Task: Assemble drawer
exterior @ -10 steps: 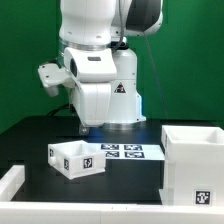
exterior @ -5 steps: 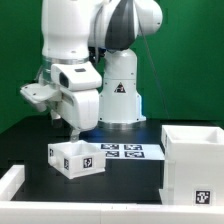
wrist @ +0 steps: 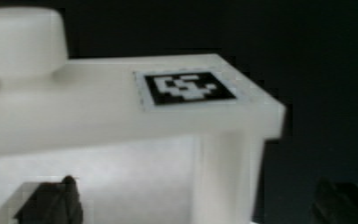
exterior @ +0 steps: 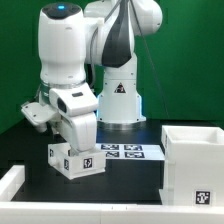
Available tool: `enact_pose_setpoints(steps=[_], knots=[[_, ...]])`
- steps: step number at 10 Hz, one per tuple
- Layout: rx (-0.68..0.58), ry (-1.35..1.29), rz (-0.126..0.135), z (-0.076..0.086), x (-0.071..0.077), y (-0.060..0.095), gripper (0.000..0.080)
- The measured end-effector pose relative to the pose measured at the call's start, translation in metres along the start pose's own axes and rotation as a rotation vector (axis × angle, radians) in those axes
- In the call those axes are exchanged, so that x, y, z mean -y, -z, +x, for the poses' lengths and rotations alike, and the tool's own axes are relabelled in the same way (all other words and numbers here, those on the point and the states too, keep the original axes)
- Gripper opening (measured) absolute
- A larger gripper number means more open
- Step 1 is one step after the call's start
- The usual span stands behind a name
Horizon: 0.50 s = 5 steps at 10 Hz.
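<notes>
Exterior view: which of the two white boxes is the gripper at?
The small shallow drawer at the exterior view's left, directly beneath the gripper. The large tall box stands apart at the exterior view's right, away from the arm.

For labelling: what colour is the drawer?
White drawer with black-and-white tag markers; shows best in exterior view.

No words, brands or numbers are legible. A warning triangle [exterior: 120, 88] is marked on the arm's base [exterior: 118, 108]. Coded tag markers [wrist: 188, 87], patterns only, stand on the drawer [exterior: 80, 166], on the marker board [exterior: 122, 152] at its 3 o'clock, and on the large box [exterior: 190, 165].
</notes>
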<state>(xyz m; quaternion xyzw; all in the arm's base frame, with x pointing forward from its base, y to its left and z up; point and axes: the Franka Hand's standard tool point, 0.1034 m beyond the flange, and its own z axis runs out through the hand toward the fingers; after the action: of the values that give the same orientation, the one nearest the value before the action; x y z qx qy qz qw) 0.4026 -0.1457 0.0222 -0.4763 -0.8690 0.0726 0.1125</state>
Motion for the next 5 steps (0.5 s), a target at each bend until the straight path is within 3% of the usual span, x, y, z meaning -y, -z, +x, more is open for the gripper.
enact_pose_setpoints(steps=[2,3,4,5], knots=[[-0.005,-0.001,0.006,-0.0027,-0.0013,-0.0023,0.0649],[-0.005,-0.002,0.007,-0.0026,-0.0011,-0.0029,0.0554],[-0.006,-0.002,0.007,-0.0026,-0.001,-0.0031,0.0554],[-0.006,-0.002,0.007,-0.0026,-0.001,-0.0031,0.037]])
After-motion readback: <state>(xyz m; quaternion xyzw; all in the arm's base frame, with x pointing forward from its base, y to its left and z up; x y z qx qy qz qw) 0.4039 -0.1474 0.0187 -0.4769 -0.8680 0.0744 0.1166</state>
